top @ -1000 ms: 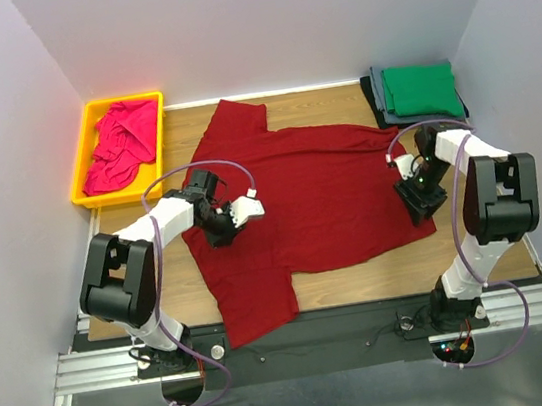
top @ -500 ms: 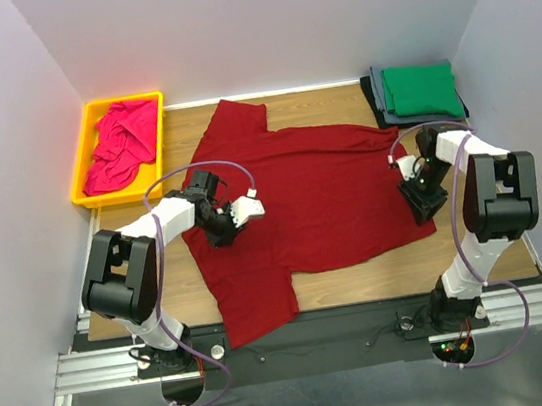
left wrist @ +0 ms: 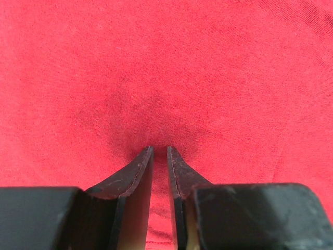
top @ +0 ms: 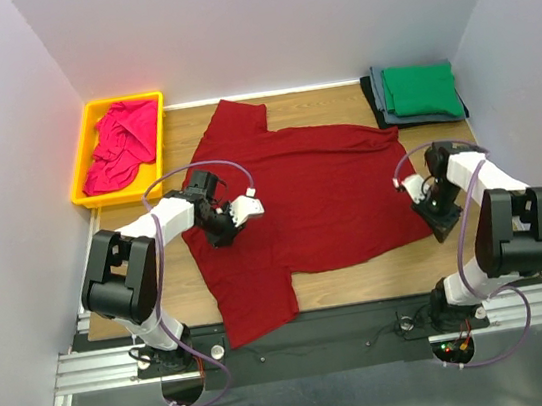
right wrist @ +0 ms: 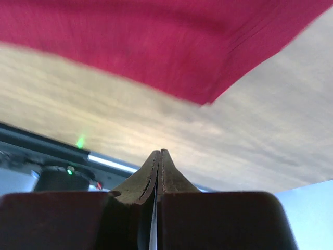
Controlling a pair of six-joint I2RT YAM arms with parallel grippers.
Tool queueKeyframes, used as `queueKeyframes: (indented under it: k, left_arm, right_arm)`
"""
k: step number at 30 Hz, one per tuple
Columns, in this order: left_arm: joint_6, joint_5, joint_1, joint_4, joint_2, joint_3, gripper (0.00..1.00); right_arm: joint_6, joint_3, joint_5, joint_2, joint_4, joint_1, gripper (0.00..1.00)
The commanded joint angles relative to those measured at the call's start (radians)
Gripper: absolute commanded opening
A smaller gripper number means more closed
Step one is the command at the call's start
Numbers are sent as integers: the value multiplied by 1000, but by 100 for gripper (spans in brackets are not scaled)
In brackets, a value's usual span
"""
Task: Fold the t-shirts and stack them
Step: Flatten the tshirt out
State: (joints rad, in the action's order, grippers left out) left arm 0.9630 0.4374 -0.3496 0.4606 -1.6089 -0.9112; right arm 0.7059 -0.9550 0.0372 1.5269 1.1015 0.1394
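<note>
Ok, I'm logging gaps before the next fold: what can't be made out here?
Left wrist: whether the left gripper pinches the dark red t-shirt; its tips cover the contact.
Top: the grey t-shirt under the green t-shirt, mostly covered.
Right wrist: the table beyond the right gripper, blurred.

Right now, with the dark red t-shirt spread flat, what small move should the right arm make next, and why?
Probably open the right pincer and ease it toward the corner of the dark red t-shirt. Its jaws are shut on nothing above the table, just off that corner, while the left pincer presses down on the cloth.
</note>
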Motion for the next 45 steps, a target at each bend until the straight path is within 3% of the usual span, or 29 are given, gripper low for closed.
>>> queueKeyframes:
  k: [1,3,5,6,7,9,12,22,30,33,38,45]
  left_arm:
    - [-6,1,14,42,10,26,27]
    - [-6,0,17,44,23,34,27]
    - [-4,4,15,46,29,46,27]
    - [-4,7,17,46,29,49,27]
    - [-6,9,17,46,27,49,27]
    - [-7,9,15,44,21,46,27]
    - [-9,14,15,44,17,37,27]
    - [-7,24,15,44,-2,17,27]
    - [-4,24,17,30,-28,18,27]
    - [-1,21,18,29,-34,17,27]
    - [0,21,17,29,-36,17,27]
    - [3,8,23,33,-37,29,27]
  right_arm:
    - [98,79,-95,-82,24,14,0]
    - [124,125,-125,-114,3,16,1]
    - [92,125,-119,-143,-21,17,7]
    - [72,110,-102,-142,-23,17,18]
    - [49,69,-79,-131,-23,17,42]
    - [-24,13,-6,-78,-22,20,58]
    - [-103,-83,84,16,-23,31,61]
    - [-210,-223,148,209,-77,37,49]
    - [-224,-220,182,251,-88,38,42]
    - [-224,-222,184,257,-86,38,35]
    - [-203,-211,170,216,-68,39,13]
    - [-56,-82,72,9,7,37,6]
